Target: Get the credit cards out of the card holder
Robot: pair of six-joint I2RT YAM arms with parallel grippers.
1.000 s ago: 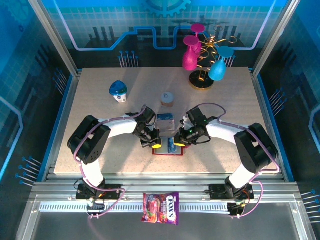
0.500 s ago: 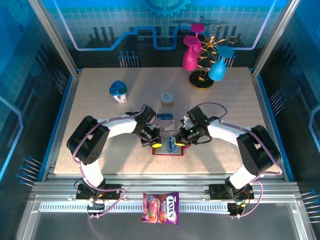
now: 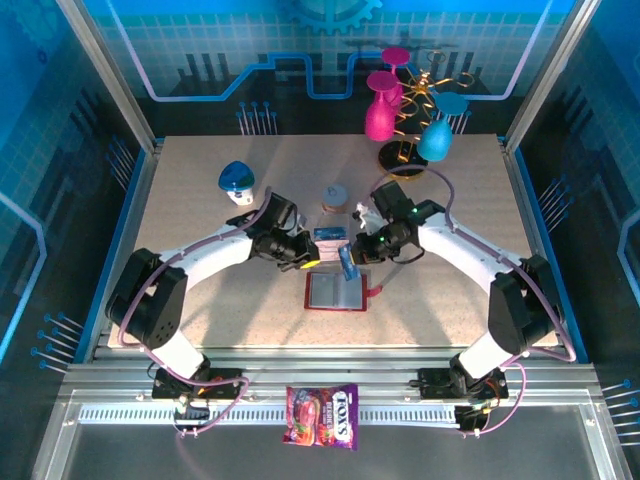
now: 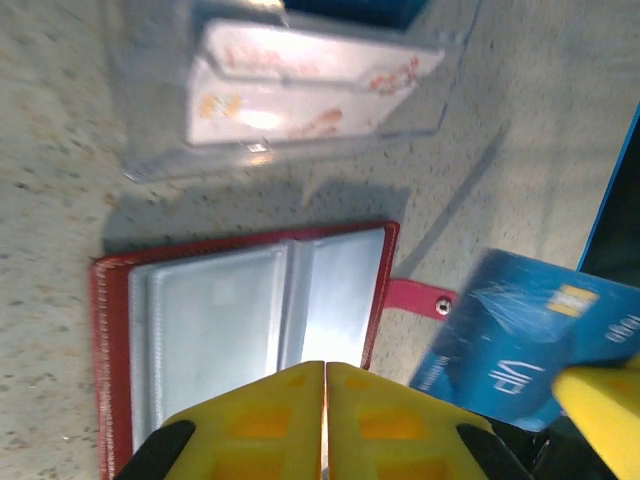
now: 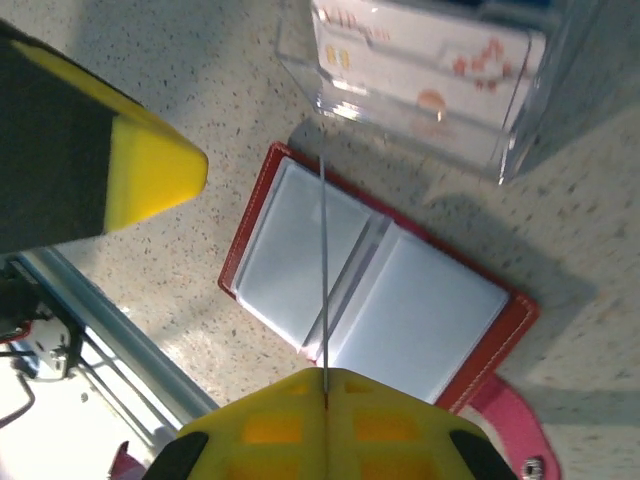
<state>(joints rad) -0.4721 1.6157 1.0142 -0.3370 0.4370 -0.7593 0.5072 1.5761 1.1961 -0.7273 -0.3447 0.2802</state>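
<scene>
Right fingers [image 5: 260, 425] pinch blue card [image 4: 520, 340]; red holder [image 4: 220, 330] open.

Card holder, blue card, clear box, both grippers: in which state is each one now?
card holder: open flat on the table
blue card: out of the holder, held edge-on by the right gripper
clear box: white cards inside
left gripper: shut, empty
right gripper: shut on the blue card
</scene>
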